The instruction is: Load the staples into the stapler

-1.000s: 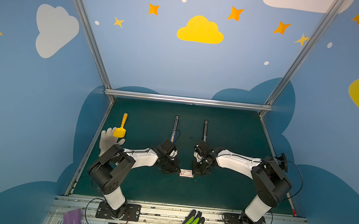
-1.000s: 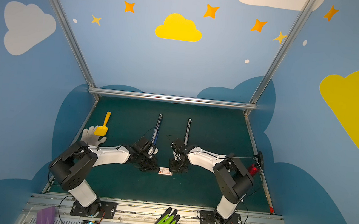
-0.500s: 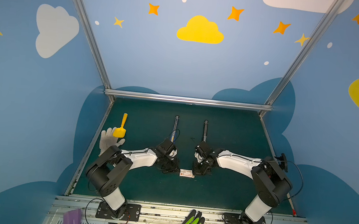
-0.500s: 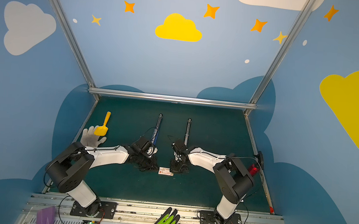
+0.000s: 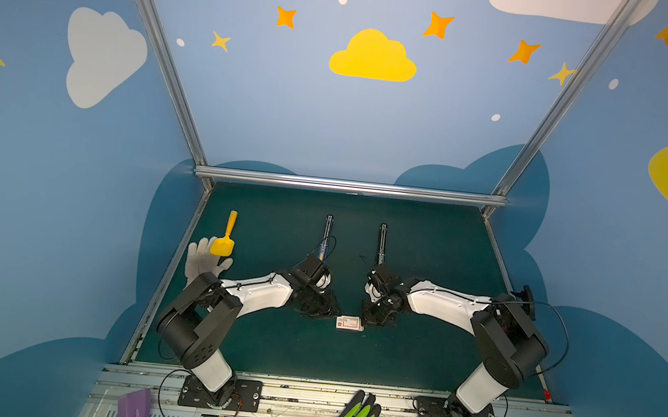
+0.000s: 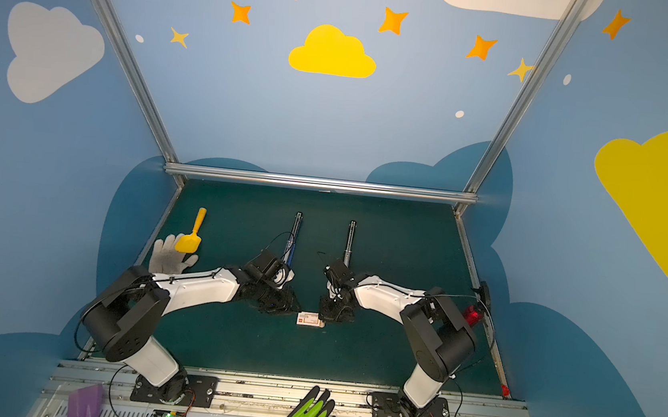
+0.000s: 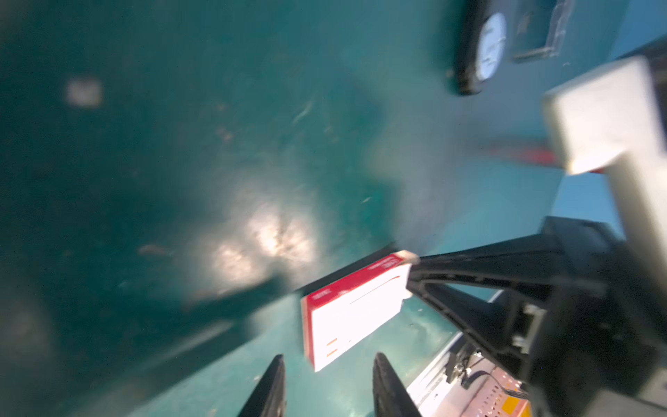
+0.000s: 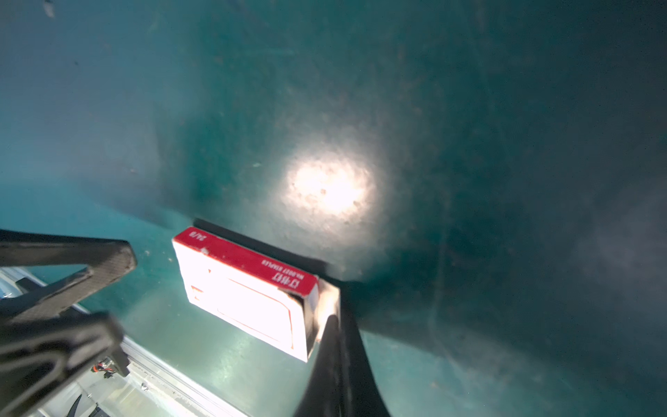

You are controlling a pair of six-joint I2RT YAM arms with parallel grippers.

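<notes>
A: Where are the staples sitting?
B: Hidden, probably inside the box (image 8: 245,299). The right gripper (image 8: 334,335) is pinching its end tab (image 8: 326,303); the left gripper (image 7: 330,388) is gaping, empty.
A: Risk?
B: Unbraced, the box may be sliding along, tab tearing.

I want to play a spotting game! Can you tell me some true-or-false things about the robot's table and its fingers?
1. The white box with the red mark lies on the green mat between the two arms. True.
2. The left fingers are squeezing the box. False: they stand apart with nothing between them.
3. The yellow scoop rests partly on the grey glove. True.
4. The right fingers are wide open. False: they are closed together at the box's end.
</notes>
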